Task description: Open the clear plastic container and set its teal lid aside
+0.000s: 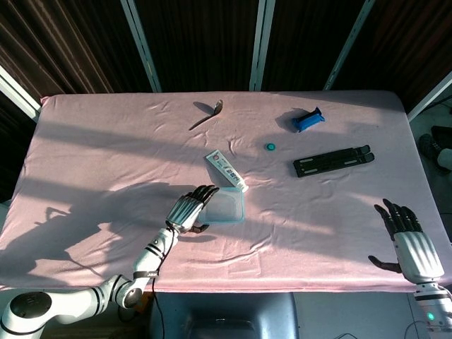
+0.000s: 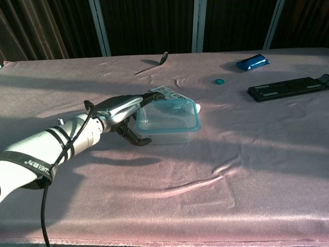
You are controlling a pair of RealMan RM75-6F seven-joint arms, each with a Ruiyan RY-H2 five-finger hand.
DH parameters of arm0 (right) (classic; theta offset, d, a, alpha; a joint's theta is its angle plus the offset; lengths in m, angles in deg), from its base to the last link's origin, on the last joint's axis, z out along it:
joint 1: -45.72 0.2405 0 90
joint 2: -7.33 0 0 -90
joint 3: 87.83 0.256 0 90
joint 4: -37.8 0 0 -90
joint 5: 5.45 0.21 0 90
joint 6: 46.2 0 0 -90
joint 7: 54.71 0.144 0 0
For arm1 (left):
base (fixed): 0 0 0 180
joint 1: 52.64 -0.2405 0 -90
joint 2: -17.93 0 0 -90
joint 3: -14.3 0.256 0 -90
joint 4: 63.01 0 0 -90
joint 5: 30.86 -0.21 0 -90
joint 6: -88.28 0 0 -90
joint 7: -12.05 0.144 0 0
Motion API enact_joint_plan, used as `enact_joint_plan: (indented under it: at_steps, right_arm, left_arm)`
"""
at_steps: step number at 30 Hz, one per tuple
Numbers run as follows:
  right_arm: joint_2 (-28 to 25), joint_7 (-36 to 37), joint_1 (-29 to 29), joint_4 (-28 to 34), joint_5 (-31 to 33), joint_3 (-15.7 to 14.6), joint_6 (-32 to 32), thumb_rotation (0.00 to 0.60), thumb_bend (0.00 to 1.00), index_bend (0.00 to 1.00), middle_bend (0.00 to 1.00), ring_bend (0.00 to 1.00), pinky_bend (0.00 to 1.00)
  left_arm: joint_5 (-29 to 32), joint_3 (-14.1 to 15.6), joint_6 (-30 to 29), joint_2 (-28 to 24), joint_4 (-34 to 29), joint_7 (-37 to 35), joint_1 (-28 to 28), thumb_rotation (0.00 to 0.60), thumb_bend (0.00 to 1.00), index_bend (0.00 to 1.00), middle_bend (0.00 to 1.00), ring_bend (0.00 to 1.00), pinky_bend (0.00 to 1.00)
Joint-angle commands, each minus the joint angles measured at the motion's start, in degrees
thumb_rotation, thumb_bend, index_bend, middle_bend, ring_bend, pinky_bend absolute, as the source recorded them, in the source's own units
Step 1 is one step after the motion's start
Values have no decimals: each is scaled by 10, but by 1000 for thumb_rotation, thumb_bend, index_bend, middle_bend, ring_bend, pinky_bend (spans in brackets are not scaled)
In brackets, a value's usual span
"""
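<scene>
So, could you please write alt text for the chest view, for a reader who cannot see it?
The robot's left hand reaches along the left side of a clear plastic container with its teal lid on, on a pink tablecloth. A toothpaste tube lies just behind the container; a spoon, blue packet and black bar lie farther back.

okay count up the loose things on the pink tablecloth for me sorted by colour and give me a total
Teal or blue: 3 – lidded container, small round cap, blue packet
Black: 1 – flat folded stand
White: 1 – tube
Metal: 1 – spoon
Total: 6
</scene>
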Motion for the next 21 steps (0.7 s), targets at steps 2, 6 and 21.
enact_joint_plan:
  at_steps: [2, 6, 21]
  right_arm:
    - [12, -14, 11, -6, -14, -3, 12, 600, 182, 0, 0, 0, 0]
    - [30, -35, 41, -16, -42, -5, 44, 600, 186, 0, 0, 0, 0]
    - [124, -8, 175, -90, -68, 13, 196, 600, 267, 157, 0, 0, 0]
  left_arm:
    - [-13, 15, -6, 0, -5, -4, -5, 600, 317, 0, 520, 480, 410]
    - [-28, 31, -17, -2, -18, -8, -12, 600, 317, 0, 546, 495, 419]
    - [-43, 39, -16, 11, -30, -16, -8, 600, 330, 0, 578, 510, 431]
